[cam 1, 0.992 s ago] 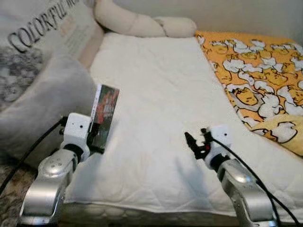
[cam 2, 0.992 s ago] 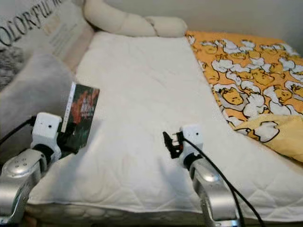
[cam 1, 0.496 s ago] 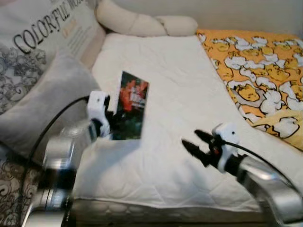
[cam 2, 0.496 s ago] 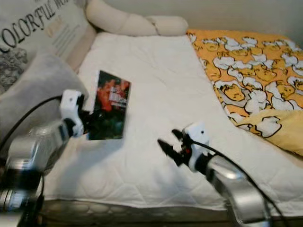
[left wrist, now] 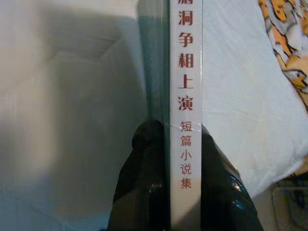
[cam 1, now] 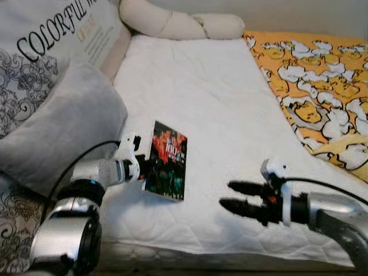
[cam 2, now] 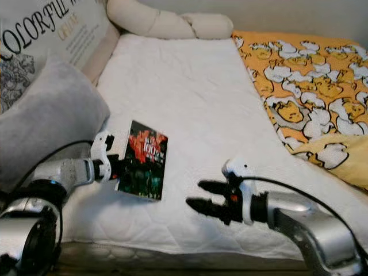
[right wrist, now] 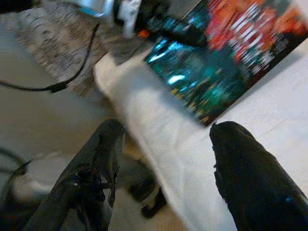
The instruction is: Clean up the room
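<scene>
Left gripper point(cam 1: 144, 168) was clenched on one book point(cam 1: 167, 168), which had gone from upright a second before to clearly slanted, its far edge touching the white mattress point(cam 1: 201, 98) just ahead of the fingers. That suggested it was being laid down on the bed. Right gripper point(cam 1: 230, 195) hovered with fingers spread and empty, near the book's right side. Beyond the left gripper sat one grey cushion point(cam 1: 57, 132) and one printed pillow point(cam 1: 52, 40).
</scene>
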Robot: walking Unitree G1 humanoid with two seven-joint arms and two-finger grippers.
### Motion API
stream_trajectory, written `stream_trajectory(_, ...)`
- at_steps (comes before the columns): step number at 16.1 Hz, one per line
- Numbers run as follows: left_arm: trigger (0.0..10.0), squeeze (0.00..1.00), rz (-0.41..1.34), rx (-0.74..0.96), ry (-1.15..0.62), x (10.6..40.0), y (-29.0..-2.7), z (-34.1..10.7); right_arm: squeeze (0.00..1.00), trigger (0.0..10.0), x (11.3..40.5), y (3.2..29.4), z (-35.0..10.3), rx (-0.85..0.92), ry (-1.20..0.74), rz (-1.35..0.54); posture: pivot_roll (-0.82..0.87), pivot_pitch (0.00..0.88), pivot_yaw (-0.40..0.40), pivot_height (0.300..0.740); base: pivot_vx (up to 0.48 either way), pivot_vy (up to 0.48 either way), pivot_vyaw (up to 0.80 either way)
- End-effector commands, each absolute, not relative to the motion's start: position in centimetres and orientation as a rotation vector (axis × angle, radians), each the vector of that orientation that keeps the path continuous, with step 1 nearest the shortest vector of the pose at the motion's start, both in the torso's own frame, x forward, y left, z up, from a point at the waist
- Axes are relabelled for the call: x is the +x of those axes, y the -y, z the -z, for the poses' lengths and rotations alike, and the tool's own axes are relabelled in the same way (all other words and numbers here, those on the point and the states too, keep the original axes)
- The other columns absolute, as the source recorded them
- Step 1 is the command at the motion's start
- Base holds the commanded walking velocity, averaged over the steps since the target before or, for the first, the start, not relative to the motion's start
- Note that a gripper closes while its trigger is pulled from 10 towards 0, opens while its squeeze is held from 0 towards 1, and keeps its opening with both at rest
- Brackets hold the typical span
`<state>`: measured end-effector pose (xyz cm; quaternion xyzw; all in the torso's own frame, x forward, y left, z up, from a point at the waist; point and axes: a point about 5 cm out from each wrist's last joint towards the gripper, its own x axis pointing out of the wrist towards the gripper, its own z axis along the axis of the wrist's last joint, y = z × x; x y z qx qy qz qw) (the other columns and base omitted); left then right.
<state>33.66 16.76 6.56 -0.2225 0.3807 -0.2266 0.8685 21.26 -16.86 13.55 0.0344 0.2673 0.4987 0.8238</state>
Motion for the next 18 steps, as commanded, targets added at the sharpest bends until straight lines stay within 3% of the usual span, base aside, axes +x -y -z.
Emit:
stream_trajectory(1, 10.0, 0.0, 0.445, -0.42, -0.763, 34.3, -16.6, -6.9, 0.0, 10.0, 20.6, 17.0, -13.8, 0.067, -0.604, -1.091, -0.24, 0.042, -0.018, 0.74, 0.0, 0.0, 0.0)
stream_trajectory(6, 10.0, 0.0, 0.409, -0.361, -0.774, 34.3, -17.0, -6.5, 0.0, 10.0, 20.2, 17.2, -13.4, 0.052, -0.637, -1.092, -0.25, 0.052, -0.016, 0.74, 0.0, 0.0, 0.0)
stream_trajectory(7, 10.0, 1.0, 0.376, -0.309, -0.78, 34.3, -17.5, -6.3, 0.0, 10.0, 20.4, 17.4, -12.1, 0.06, -0.647, -1.075, -0.27, 0.069, -0.004, 0.74, 0.0, 0.0, 0.0)
stream_trajectory(10, 10.0, 1.0, 0.351, -0.12, -0.775, 34.4, -18.8, -6.0, 0.0, 10.0, 20.8, 17.5, -9.7, 0.088, -0.679, -1.043, -0.27, 0.076, 0.002, 0.74, 0.0, 0.0, 0.0)
stream_trajectory(18, 10.0, 1.0, 0.354, 0.069, -0.747, 35.0, -19.7, -6.7, 0.0, 10.0, 21.2, 17.7, -10.3, 0.092, -0.662, -1.048, -0.26, 0.049, -0.001, 0.74, 0.0, 0.0, 0.0)
